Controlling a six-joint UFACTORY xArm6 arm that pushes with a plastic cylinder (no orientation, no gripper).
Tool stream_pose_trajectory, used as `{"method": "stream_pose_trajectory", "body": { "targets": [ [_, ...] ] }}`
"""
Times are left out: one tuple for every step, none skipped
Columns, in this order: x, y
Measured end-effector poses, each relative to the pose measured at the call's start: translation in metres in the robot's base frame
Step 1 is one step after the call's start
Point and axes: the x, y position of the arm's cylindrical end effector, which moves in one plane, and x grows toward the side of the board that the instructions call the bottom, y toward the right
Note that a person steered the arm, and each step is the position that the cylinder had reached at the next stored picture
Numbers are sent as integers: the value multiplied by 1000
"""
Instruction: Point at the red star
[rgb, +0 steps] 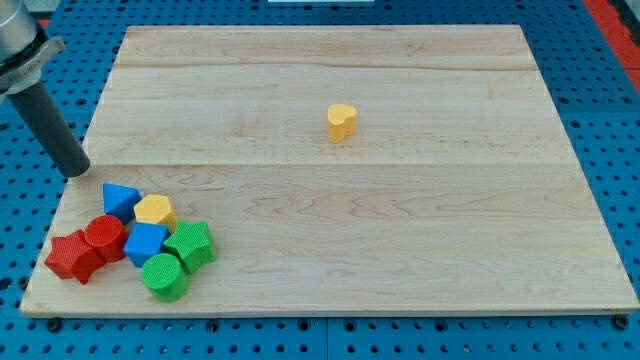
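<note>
The red star (71, 256) lies at the view's bottom left, at the left end of a tight cluster of blocks. A red cylinder (104, 237) touches its right side. My tip (77, 171) rests on the board's left edge, above the cluster, roughly 85 pixels above the red star and apart from every block. The nearest block to my tip is a blue triangular block (120, 200), below and to its right.
The cluster also holds a yellow block (155, 212), a blue cube (146, 244), a green star (190, 245) and a green cylinder (164, 277). A yellow heart (342, 121) stands alone above the board's middle. The wooden board (400, 220) lies on blue pegboard.
</note>
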Motion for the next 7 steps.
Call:
{"method": "stream_pose_trajectory", "body": {
  "targets": [
    [1,0],
    [32,-8],
    [39,-9],
    [44,-9],
    [75,-9],
    [78,-9],
    [80,-9]
  ]
}}
